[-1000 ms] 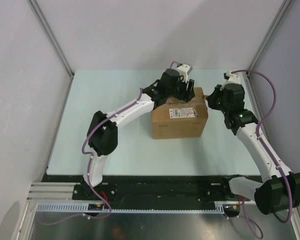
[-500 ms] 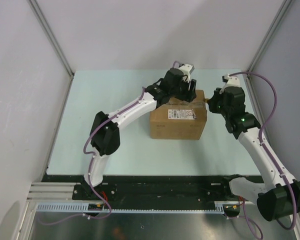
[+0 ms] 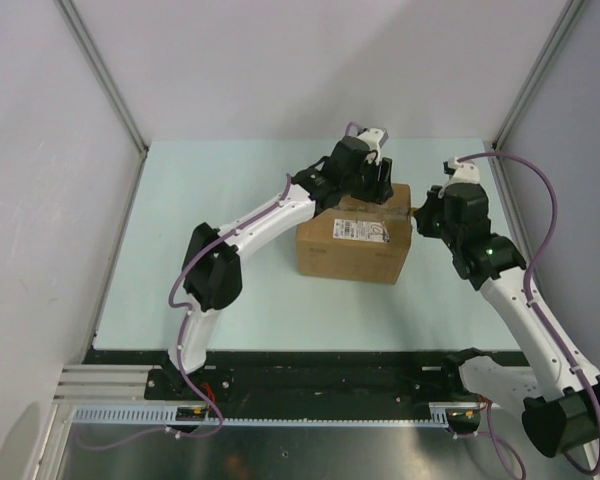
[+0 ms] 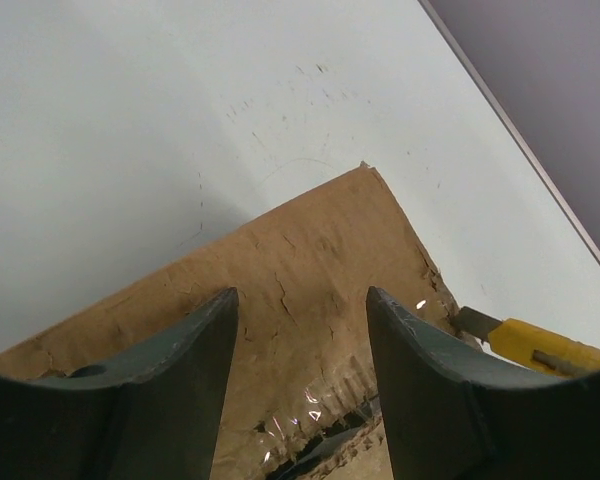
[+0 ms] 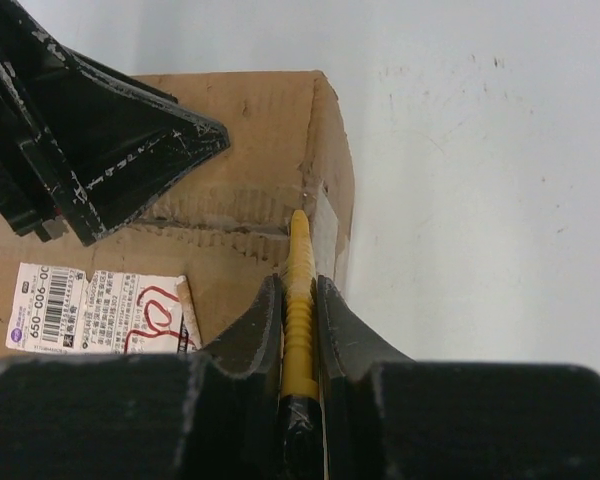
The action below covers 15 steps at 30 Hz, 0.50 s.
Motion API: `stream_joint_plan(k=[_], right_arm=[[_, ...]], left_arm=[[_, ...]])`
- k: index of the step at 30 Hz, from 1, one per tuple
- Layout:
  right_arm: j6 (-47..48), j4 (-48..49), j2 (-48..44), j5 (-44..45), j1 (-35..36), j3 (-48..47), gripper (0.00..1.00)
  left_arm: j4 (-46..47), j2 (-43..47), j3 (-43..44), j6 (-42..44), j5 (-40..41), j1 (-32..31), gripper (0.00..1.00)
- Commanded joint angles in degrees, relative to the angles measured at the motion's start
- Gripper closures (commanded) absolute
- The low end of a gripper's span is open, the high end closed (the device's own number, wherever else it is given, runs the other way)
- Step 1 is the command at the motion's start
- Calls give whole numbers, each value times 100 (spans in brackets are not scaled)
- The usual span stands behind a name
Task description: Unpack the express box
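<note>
knife [image 4: 545, 346] cut off by left wrist view's edge, handle hidden in right gripper [image 5: 298, 287], label [image 3: 360, 228] illegible from above

brown express box [image 3: 352, 249], yellow knife [image 5: 299, 320]

- One express box [image 3: 355, 245], of brown cardboard.
- One white label [image 3: 361, 229], on the top of this box.
- One yellow utility knife [image 5: 298, 245].
- Two robot arms: the left arm [image 3: 265, 220] and the right arm [image 3: 518, 300].
- Two grippers: the left gripper [image 4: 302, 300] and the right gripper [image 5: 299, 285], each with two fingers.
- One table [image 3: 210, 190].
</note>
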<state>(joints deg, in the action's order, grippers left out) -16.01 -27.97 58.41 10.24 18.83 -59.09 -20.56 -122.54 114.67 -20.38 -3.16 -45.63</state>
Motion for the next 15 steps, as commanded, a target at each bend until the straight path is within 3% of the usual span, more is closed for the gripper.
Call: stream_joint_plan(k=[1,15], right_arm=[[-350,-703,-339,274,130,73,100],[-789,361,83,496,-196,-191,100]], left_arm=[[-1021,-446,-147,-124,140,-25,39],[-1020,-367,-208,-63,105,-25,39]])
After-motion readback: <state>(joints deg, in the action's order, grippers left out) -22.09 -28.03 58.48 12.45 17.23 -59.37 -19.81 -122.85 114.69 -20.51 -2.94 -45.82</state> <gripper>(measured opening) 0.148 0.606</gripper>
